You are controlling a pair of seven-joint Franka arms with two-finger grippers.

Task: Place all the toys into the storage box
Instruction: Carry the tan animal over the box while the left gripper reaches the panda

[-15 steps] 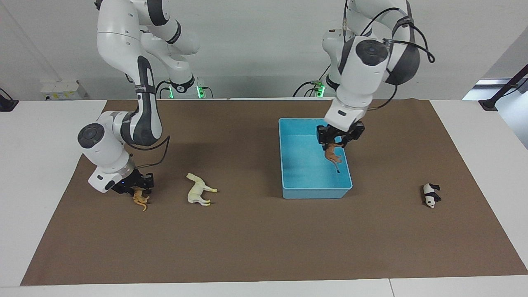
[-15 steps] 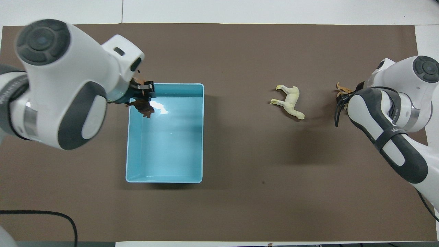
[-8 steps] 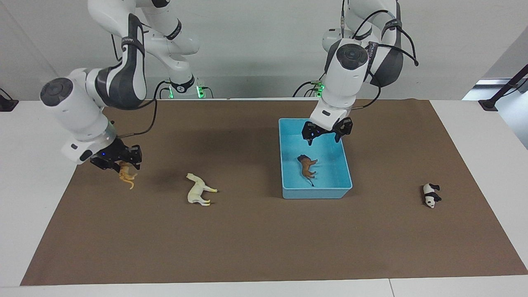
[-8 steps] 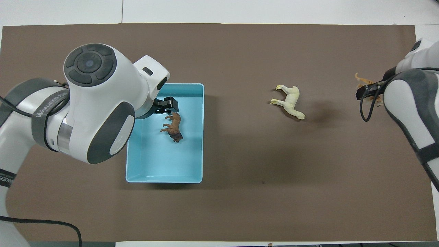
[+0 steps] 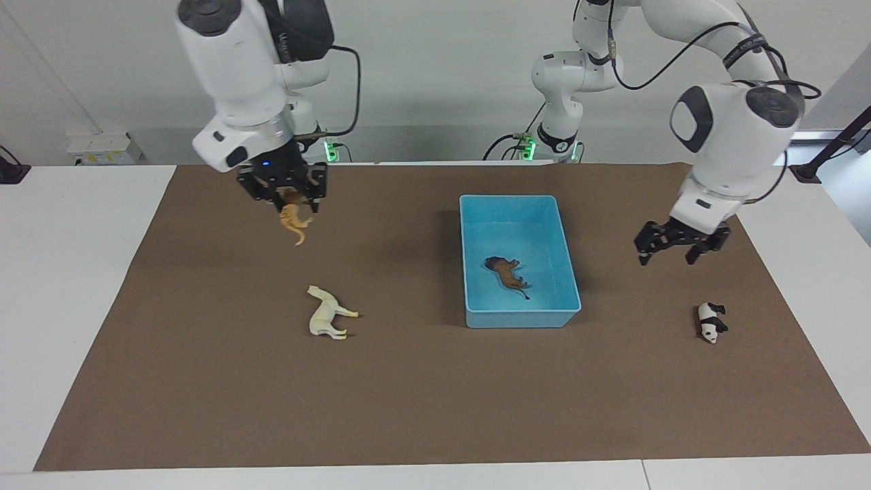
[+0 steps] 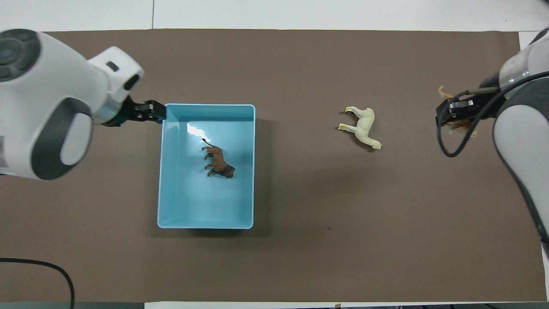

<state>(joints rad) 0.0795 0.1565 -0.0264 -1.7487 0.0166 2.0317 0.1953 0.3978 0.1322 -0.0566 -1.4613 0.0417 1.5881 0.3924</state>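
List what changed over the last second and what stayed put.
The left gripper let go of the lion, which now lies in the box, then swung away, open, over the mat near the panda. The right gripper lifted the tiger off the mat and carried it up and toward the box. Horse, panda and box stayed put.

White-grey arms (image 5: pixel 231 54), black fingers (image 5: pixel 643 248), cables.
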